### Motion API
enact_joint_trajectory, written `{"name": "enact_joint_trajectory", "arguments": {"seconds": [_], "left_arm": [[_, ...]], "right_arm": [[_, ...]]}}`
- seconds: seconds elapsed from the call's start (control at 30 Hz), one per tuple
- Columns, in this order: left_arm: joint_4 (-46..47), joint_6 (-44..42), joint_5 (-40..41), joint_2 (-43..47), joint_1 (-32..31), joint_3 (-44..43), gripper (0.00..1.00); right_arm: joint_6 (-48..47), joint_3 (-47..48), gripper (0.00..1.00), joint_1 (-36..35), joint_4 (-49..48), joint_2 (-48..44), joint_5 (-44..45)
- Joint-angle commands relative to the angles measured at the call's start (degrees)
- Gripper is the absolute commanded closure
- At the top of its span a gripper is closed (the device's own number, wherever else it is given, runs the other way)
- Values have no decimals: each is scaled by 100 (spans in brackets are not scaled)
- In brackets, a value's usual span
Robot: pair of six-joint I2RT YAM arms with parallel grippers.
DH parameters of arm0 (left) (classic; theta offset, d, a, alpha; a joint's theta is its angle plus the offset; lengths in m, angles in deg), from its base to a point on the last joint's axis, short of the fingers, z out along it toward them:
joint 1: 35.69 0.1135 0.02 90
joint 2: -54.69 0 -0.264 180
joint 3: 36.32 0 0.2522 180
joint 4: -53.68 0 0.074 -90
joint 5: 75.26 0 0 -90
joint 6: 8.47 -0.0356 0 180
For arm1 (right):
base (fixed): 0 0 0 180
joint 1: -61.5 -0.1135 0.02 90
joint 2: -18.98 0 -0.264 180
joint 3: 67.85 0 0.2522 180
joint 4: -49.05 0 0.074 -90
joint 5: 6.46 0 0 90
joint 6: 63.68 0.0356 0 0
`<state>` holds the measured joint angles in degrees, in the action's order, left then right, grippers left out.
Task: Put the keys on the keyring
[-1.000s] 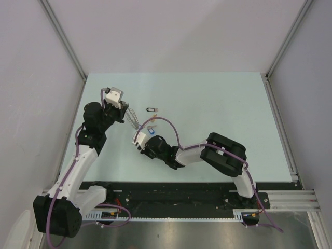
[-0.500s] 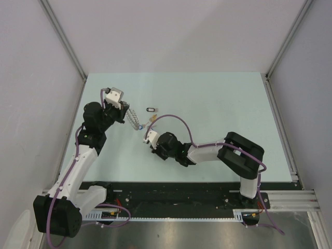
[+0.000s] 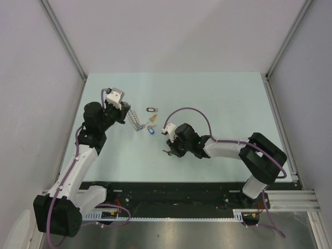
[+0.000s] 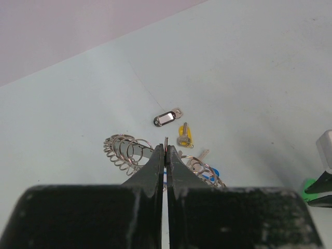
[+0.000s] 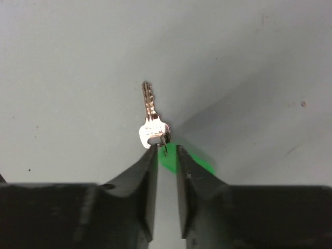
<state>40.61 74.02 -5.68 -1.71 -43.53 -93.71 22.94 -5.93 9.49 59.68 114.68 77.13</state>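
My left gripper (image 3: 126, 115) (image 4: 166, 148) is shut on the keyring (image 3: 135, 121), a silver coil. A thin bit of its wire sticks up between the tips, and its loops (image 4: 123, 152) spread to both sides on the table. Three of the keys lie just right of it: black tag (image 3: 151, 109) (image 4: 167, 118), yellow tag (image 3: 152, 120) (image 4: 184, 136), blue tag (image 3: 150, 130) (image 4: 213, 173). My right gripper (image 3: 167, 150) (image 5: 165, 149) stands further right, jaws a little apart. Its tips are over the green tag (image 5: 194, 162) of a silver key (image 5: 150, 116), which lies on the table.
The pale green table (image 3: 218, 98) has metal rails along its left and right sides. A black strip runs along its near edge by the arm bases. My right arm's elbow (image 3: 264, 155) lies low over the near right part of the table.
My right arm has swung right and toward the near edge, away from the keyring, and the blue-tagged key has come into view. The left arm has stayed put with the keyring.
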Motion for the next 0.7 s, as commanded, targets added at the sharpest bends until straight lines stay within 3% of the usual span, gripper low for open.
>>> {"name": "enact_joint_trajectory", "arguments": {"seconds": [0.0,0.13,0.43,0.67], "left_arm": [[169,-14,-199,-2,63,-286,100],[133,-23,-234,-11,63,-312,100],[54,-40,-304,-29,63,-347,100],[10,-67,-348,-38,63,-374,100]], "right_arm": [[258,18,68,77,542,-586,-97],[311,149,59,68,928,-851,113],[-347,949,58,-213,1772,-352,562],[-989,985,58,-564,1667,9,807]]}}
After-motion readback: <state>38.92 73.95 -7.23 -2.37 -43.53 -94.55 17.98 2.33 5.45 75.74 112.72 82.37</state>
